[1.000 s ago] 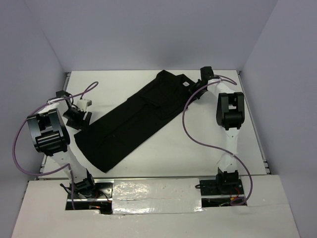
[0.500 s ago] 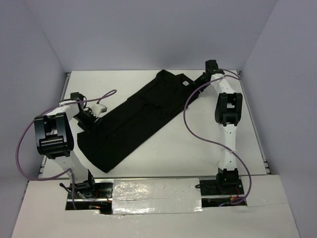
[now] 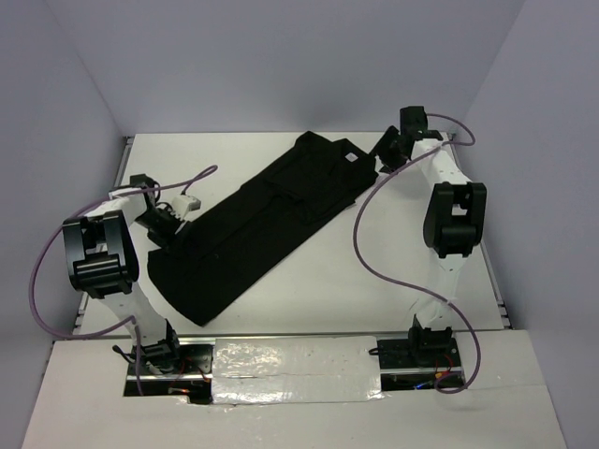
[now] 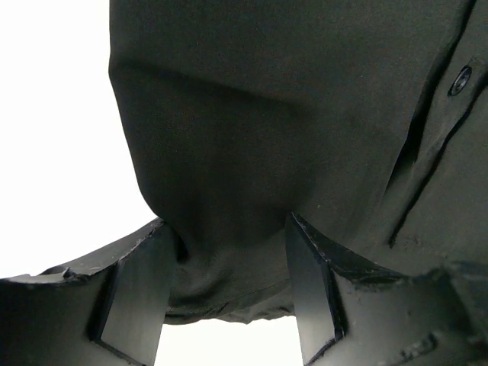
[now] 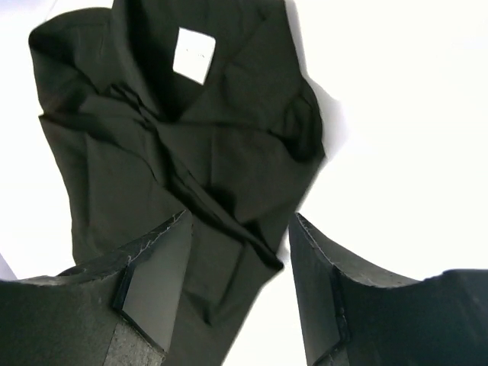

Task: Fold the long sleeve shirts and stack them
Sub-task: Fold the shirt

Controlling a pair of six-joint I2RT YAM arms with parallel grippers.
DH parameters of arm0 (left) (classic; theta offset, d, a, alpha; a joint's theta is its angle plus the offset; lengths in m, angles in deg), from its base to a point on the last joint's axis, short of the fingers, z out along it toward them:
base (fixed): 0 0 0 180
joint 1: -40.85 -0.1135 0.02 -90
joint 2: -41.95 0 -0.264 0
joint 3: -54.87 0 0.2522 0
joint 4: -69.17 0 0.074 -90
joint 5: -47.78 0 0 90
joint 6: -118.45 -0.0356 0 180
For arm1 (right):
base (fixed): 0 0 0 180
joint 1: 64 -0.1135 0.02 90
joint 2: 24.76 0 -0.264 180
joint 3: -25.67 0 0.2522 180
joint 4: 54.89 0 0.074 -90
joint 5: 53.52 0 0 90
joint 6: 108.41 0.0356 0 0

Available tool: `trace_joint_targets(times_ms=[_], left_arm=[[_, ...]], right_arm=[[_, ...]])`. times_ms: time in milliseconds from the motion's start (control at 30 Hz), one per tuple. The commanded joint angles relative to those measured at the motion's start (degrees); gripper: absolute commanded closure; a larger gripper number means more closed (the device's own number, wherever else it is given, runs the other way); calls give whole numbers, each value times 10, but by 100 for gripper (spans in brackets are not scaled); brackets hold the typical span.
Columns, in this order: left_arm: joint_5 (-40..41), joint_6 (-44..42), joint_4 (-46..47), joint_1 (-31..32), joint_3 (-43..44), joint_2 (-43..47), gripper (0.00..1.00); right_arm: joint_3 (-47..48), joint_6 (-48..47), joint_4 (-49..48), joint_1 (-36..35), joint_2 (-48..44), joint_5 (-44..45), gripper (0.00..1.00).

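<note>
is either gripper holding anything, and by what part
Right gripper: open over the collar end of the shirt, holding nothing. Left gripper: the shirt's bunched edge sits between its jaws; a firm grip cannot be told.

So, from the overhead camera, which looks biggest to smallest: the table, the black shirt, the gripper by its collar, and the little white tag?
Largest to smallest in the top view:
1. table
2. black shirt
3. right gripper, though it may sit nearer the camera than the cloth
4. white tag
</note>
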Motion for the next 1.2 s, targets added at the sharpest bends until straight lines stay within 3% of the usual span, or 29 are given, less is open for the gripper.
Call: trace_joint_targets(times_ms=[0, 100, 333, 467, 533, 567, 633, 700, 800, 833, 867, 933, 967, 1000, 1033, 1100, 1167], left_arm=[[-23, -4, -29, -9, 6, -16, 31], [-20, -5, -32, -13, 17, -25, 30], [-16, -14, -47, -22, 43, -27, 26], [-13, -19, -61, -22, 55, -24, 22], [-15, -16, -67, -23, 62, -25, 20], [-19, -14, -79, -23, 74, -26, 19], [-35, -14, -104, -22, 97, -31, 17], [-47, -18, -123, -22, 114, -33, 16], [-66, -17, -142, -19, 138, -33, 15], [-67, -15, -143, -16, 141, -35, 15], [-68, -12, -143, -16, 140, -37, 15], [-64, -4, -131, -11, 127, -42, 15], [-62, -2, -127, -11, 121, -46, 15], [-62, 0, -121, -10, 115, -47, 15], [-63, 0, -118, -10, 105, -47, 15], [-61, 0, -112, -8, 94, -46, 15], [-52, -3, -100, -6, 75, -43, 15]], right_arm=[[-54, -24, 6, -2, -39, 34, 39], [-80, -10, -3, -2, -16, 5, 39], [-5, 21, 13, -6, 72, -31, 43], [57, 59, 30, -2, 132, -28, 61], [111, 73, 44, -2, 157, -36, 76], [135, 82, 53, -2, 186, -36, 89], [221, 93, 80, 18, 231, -27, 100], [285, 108, 88, 22, 253, -24, 100], [277, 145, -10, 34, 260, -50, 100], [272, 148, -36, 36, 261, -64, 92], [274, 149, -53, 37, 263, -84, 65], [317, 137, -41, 41, 280, -93, 50], [336, 129, -26, 43, 279, -94, 30], [332, 107, -8, 45, 271, -91, 26], [314, 93, -4, 50, 239, -85, 10], [227, 49, -6, 54, 188, -52, 0], [122, 19, -12, 59, 98, -32, 0]])
